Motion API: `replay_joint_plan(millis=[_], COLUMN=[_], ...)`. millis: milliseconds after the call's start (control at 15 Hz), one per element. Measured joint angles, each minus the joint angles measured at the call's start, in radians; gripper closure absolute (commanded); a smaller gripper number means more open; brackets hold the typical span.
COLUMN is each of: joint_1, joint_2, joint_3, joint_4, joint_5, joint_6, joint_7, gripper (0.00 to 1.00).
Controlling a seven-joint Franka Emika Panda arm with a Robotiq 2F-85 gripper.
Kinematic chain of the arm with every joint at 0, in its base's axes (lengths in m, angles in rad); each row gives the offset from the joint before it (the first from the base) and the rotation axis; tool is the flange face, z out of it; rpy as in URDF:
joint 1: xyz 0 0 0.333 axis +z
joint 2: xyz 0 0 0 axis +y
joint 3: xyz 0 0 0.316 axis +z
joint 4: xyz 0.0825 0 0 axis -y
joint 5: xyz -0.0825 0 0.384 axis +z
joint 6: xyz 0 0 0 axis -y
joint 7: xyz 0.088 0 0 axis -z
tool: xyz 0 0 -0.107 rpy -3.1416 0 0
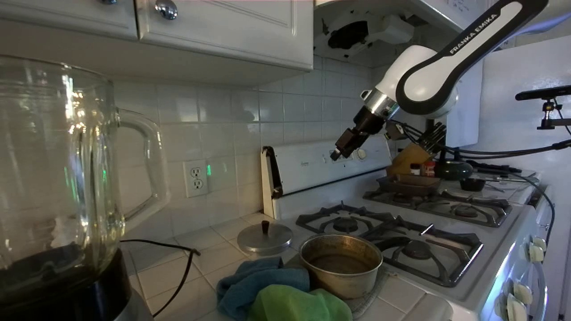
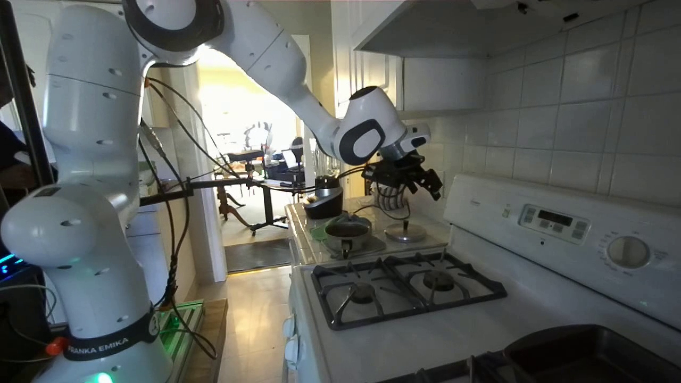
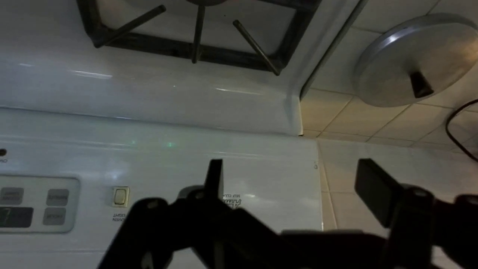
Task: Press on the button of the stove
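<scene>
The white stove (image 1: pixel 308 162) shows in both exterior views (image 2: pixel 457 340), with black burner grates and an upright back control panel. In an exterior view the panel carries a keypad with a display (image 2: pixel 554 224), a small light switch (image 2: pixel 506 211) and a round knob (image 2: pixel 628 252). The wrist view is upside down. It shows the oven light switch (image 3: pixel 120 197) left of my fingers and grey keypad buttons (image 3: pixel 54 198) farther left. My gripper (image 3: pixel 291 175) is open and empty, in front of the panel's end near the tiled wall. It also shows in both exterior views (image 1: pixel 337 154) (image 2: pixel 433 187).
A pot (image 1: pixel 341 267), a lid (image 1: pixel 265 237), cloths (image 1: pixel 294 303) and a blender (image 1: pixel 58 178) stand on the tiled counter beside the stove. A dark baking pan (image 2: pixel 596 351) sits on the far burners. A range hood (image 1: pixel 370 35) and cabinets (image 1: pixel 223 31) hang above.
</scene>
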Motion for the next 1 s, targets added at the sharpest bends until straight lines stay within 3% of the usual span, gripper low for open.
replay_joint_plan(millis=[533,667,1000], joint_1=[0.017,0.027,0.066], joint_2=[0.091,0.113,0.17], joint_3=[-0.084,-0.106,-0.171], joint_4=[0.091,0.121,0.188], joint_5=[-0.028,-0.028,-0.028], joint_6=[0.092,0.093,0.098], joint_7=[0.005,0.005,0.005], gripper=[0.95,1.0,1.0])
